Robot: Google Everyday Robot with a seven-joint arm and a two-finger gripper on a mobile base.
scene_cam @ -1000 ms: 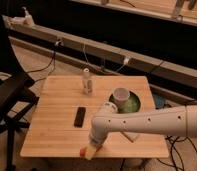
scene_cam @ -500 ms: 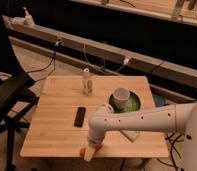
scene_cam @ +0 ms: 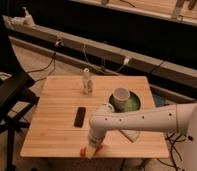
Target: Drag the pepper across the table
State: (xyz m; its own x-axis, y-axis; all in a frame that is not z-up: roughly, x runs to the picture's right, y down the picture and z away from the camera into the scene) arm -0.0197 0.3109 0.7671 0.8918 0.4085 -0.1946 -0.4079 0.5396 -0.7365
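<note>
You are resting the pincer at the table's near edge, with the pepper behind its fingers, showing on both sides of them, and I cannot tell whether it is gripping.

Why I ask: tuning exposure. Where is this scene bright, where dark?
Camera view: the square light bamboo tabletop is brightly lit; the area behind it is dark; the gripper sits at the lit near edge, in front of the small red-orange pepper.

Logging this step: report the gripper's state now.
Gripper: down at the near edge of the table, by the pepper; open or closed cannot be told.
</note>
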